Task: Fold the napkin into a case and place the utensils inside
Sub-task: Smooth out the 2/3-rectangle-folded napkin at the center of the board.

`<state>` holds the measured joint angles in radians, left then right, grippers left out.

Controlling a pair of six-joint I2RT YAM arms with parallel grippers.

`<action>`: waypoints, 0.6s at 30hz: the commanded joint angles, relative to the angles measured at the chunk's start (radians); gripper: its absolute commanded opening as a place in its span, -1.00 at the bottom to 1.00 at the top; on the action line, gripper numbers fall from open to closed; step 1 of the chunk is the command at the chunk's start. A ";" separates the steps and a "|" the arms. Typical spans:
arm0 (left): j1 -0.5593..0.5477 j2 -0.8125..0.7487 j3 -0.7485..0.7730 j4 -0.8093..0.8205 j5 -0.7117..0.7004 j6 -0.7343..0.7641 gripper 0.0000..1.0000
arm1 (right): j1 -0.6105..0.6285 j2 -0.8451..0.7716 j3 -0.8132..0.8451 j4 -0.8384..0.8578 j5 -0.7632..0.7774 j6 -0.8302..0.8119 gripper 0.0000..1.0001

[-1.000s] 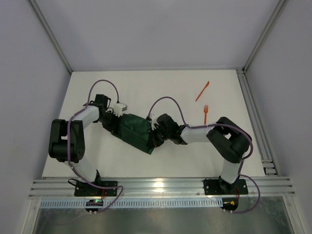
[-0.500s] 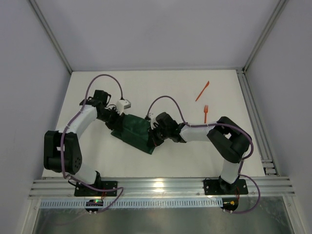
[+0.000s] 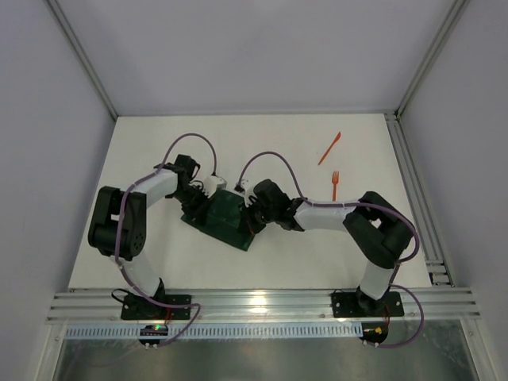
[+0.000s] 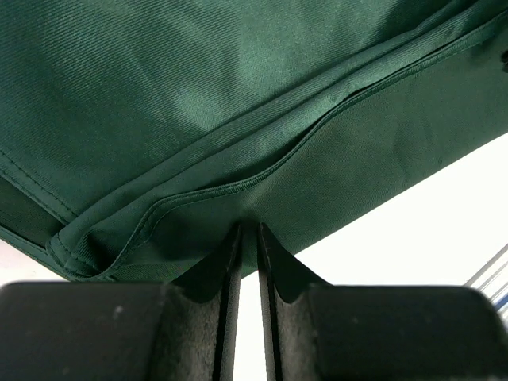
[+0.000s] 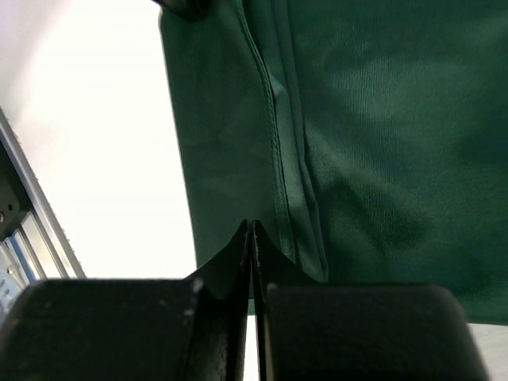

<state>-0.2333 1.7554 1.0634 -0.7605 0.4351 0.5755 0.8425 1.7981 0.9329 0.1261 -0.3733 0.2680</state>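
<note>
Napkin (image 3: pixel 223 215) lying flat under both grippers

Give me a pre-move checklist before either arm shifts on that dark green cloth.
1. The left gripper is clamped on the dark green folded cloth napkin: cannot tell; fingers nearly together at a hemmed edge.
2. The right gripper is clamped on the napkin: cannot tell; fingers look fully together at the cloth edge.
3. Napkin layers stacked, hems aligned: ok; parallel hems show in both wrist views.
4. The orange plastic fork and the orange pointed plastic knife lie clear of the cloth: ok; both are on the white table, apart from it.
5. Utensils inside the napkin: not ok; not yet done.
</note>
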 commanded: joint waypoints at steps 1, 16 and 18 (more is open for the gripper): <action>0.000 0.059 -0.016 0.049 -0.007 -0.011 -0.70 | 0.021 -0.123 0.007 0.058 0.053 -0.064 -0.93; 0.000 0.055 -0.036 0.044 0.040 -0.017 -0.70 | 0.148 0.092 0.089 0.193 0.102 -0.125 -0.93; 0.000 0.055 -0.040 0.046 0.040 -0.020 -0.70 | 0.150 0.113 0.078 0.182 0.122 -0.119 -0.92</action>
<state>-0.2306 1.7653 1.0634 -0.7509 0.4904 0.5529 0.9863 1.9015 0.9981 0.2829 -0.2958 0.1555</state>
